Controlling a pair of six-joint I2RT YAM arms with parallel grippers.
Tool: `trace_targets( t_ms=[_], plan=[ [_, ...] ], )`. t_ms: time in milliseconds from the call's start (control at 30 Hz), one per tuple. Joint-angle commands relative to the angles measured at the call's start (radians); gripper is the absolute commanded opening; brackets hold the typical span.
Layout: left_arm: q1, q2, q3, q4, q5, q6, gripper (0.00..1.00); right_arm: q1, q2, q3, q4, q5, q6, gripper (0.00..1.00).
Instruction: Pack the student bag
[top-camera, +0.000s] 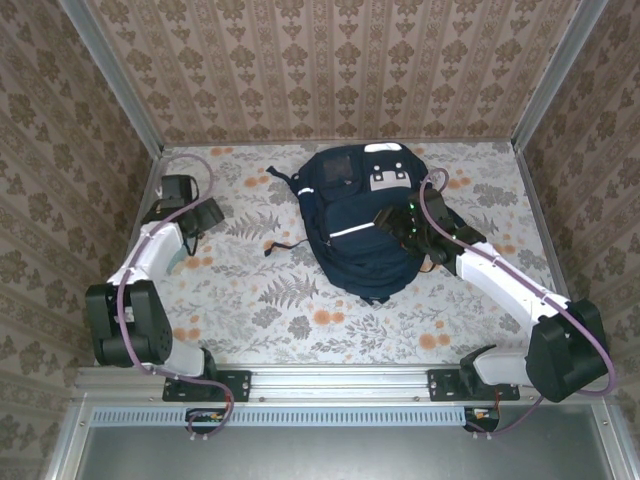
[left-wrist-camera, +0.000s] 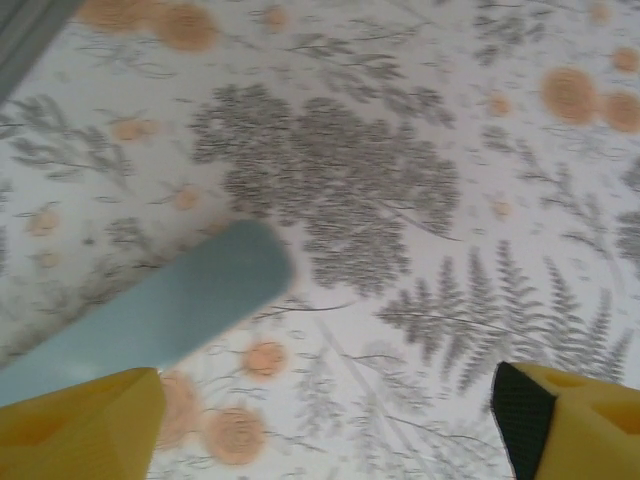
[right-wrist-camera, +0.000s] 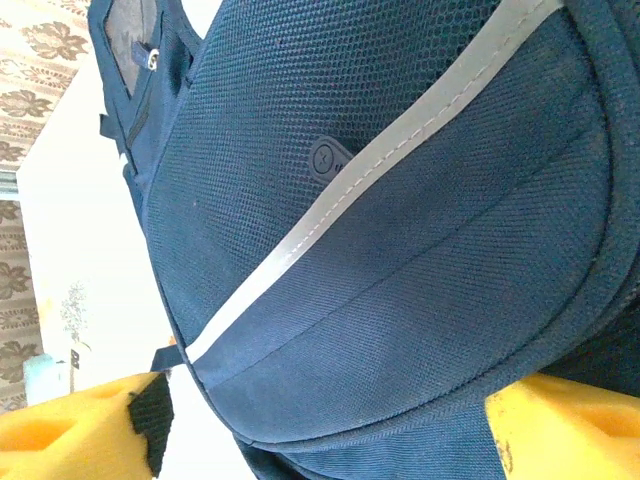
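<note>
Top view first: the student bag (top-camera: 350, 235) lies flat on the floral table (top-camera: 300, 320), a bit past the middle toward 1 o'clock. Its top end with the grey-white patches (top-camera: 388, 180) points to 12, and the rounded bottom points to 6. A thin dark strap (top-camera: 283, 245) trails off its side toward 9.

The right gripper (top-camera: 405, 225) hovers over the bag's 3 o'clock side. From its wrist cam the two yellow fingers (right-wrist-camera: 80, 425) stand wide apart, so that hand is open. The navy mesh bulges up between and beyond them. A white reflective stripe (right-wrist-camera: 400, 170) runs diagonally across the fabric, with a small round logo badge (right-wrist-camera: 328, 158) just beside it. Can't tell whether either finger actually touches the cloth.

The left gripper (top-camera: 185, 205) is well apart from the bag, off at its 9 o'clock and close to the table's left edge. Its own cam looks down at bare tablecloth, with yellow fingertips (left-wrist-camera: 85, 425) at the two bottom corners of the shot. So it's spread wide too, with nothing between them. There's also a blurry pale blue rounded shape (left-wrist-camera: 170, 310) coming in from about 8 o'clock. No idea what that is.
</note>
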Motion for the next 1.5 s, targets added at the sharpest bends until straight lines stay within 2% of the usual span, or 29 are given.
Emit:
trace_targets(
  t_ms=[0, 67, 267, 500, 733, 867, 1100, 1233, 1367, 1467],
  plan=[
    [0.038, 0.023, 0.043, -0.066, 0.007, 0.058, 0.93, -0.001, -0.04, -0.024, 0.012, -0.021, -0.042, 0.87],
    [0.063, 0.075, 0.098, -0.101, 0.043, 0.112, 0.97, -0.001, -0.047, -0.036, 0.018, -0.027, -0.041, 0.89],
    [0.068, 0.225, 0.222, -0.167, 0.052, 0.217, 1.0, 0.0, -0.071, -0.089, 0.067, -0.034, -0.028, 0.99],
    [0.064, 0.383, 0.363, -0.299, 0.059, 0.38, 1.0, 0.001, -0.099, -0.112, 0.077, -0.033, -0.018, 1.0],
    [0.029, 0.511, 0.488, -0.469, -0.07, 0.531, 0.93, 0.001, -0.099, -0.111, 0.075, -0.04, -0.014, 1.0],
    [0.009, 0.521, 0.484, -0.489, -0.046, 0.566, 0.88, 0.002, -0.099, -0.116, 0.079, -0.043, -0.006, 1.0],
    [-0.003, 0.516, 0.497, -0.518, -0.124, 0.555, 0.66, 0.002, -0.11, -0.111, 0.061, -0.041, -0.006, 1.0],
    [-0.009, 0.512, 0.501, -0.529, -0.133, 0.553, 0.46, 0.002, -0.114, -0.117, 0.061, -0.041, 0.004, 0.99],
    [-0.018, 0.505, 0.49, -0.529, -0.128, 0.553, 0.39, 0.002, -0.119, -0.122, 0.063, -0.046, 0.01, 0.99],
    [-0.022, 0.498, 0.484, -0.532, -0.101, 0.547, 0.4, 0.002, -0.124, -0.122, 0.058, -0.046, 0.008, 0.98]
  ],
)
